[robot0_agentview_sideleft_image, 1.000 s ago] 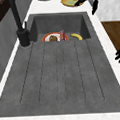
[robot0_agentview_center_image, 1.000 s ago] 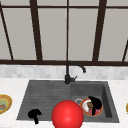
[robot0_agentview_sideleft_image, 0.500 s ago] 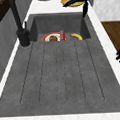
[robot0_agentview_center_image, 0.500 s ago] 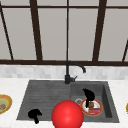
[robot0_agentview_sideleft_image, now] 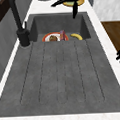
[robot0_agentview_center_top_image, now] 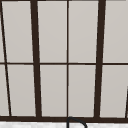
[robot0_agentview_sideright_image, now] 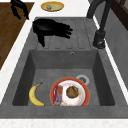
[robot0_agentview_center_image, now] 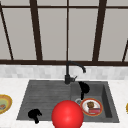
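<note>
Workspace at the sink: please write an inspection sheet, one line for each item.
Surface: grey sink with ribbed drainboard, set in white counter.
Job's things: red-rimmed plate with food in the basin; banana beside it, apart.
Clutter: yellow dish on the counter; red ball in the front view.
Hands: right hand above the basin, fingers straight, holding nothing; left hand at the sink's front left edge, fingers relaxed.
Cables: nothing seen.
Surroundings: black faucet; window with dark frame.
</note>
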`<state>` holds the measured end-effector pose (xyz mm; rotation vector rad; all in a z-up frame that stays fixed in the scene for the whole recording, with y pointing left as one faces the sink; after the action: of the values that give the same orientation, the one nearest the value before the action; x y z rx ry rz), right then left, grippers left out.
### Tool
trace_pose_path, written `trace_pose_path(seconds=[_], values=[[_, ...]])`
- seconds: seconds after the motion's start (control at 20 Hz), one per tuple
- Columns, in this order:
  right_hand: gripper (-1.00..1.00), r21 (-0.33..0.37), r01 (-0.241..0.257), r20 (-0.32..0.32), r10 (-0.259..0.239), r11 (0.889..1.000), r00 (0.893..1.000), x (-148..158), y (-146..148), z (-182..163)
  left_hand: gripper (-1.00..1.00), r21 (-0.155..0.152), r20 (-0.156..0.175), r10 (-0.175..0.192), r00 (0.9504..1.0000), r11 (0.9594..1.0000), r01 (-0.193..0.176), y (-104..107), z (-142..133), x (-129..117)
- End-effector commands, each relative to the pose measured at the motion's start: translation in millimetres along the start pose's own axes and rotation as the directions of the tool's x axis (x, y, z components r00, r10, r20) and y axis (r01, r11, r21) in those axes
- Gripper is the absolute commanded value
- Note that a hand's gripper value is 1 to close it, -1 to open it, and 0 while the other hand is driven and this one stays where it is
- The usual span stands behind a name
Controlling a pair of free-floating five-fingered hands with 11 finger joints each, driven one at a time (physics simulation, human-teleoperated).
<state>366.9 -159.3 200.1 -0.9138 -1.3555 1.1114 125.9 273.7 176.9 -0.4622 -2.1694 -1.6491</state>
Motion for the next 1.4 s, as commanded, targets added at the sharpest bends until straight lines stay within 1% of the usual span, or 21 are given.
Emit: trace_pose_path(seconds=[0.0,0.1,0.15,0.25,0.5,0.7,0.75,0.85,1.1,1.2,1.35], values=[[-1.0,-0.073,-0.007,0.005,0.008,0.997,1.0,6,-11,-28,0.0,0.0,0.0,0.0,1.0,1.0,0.0,0,0,0],[-1.0,-0.09,-0.008,0.004,0.008,0.996,1.0,10,-16,-42,0.0,0.0,0.0,0.0,1.0,1.0,0.0,0,0,0],[-1.0,-0.071,-0.009,-0.003,0.008,0.997,1.0,12,-20,-53,0.0,0.0,0.0,0.0,1.0,1.0,0.0,0,0,0],[-1.0,-0.042,-0.015,-0.013,0.015,0.999,1.0,14,-16,-69,0.0,0.0,0.0,0.0,1.0,1.0,0.0,0,0,0],[-1.0,-0.056,-0.006,-0.006,0.006,0.998,1.0,24,-18,-112,0.0,0.0,0.0,0.0,1.0,1.0,0.0,0,0,0],[-1.0,-0.04,-0.002,-0.013,0.002,0.999,1.0,26,-14,-146,0.0,0.0,0.0,-0.001,1.0,1.0,0.001,0,0,0],[-1.0,-0.001,0.003,-0.015,-0.003,1.0,1.0,21,-7,-155,0.0,0.001,0.0,-0.001,1.0,1.0,0.001,0,0,0],[-1.0,0.003,-0.001,-0.027,0.001,1.0,1.0,18,0,-166,0.0,0.001,0.0,-0.001,1.0,1.0,0.001,0,0,0],[-1.0,0.048,-0.006,-0.029,0.007,0.999,1.0,11,19,-203,0.0,0.001,0.0,-0.001,1.0,1.0,0.001,0,0,0],[-1.0,0.092,0.001,-0.036,0.002,0.996,0.999,9,23,-214,0.0,0.001,0.0,-0.001,1.0,1.0,0.001,0,0,0],[-1.0,0.154,0.005,-0.046,0.002,0.988,0.999,5,28,-231,0.0,0.001,0.0,-0.001,1.0,1.0,0.001,0,0,0]])
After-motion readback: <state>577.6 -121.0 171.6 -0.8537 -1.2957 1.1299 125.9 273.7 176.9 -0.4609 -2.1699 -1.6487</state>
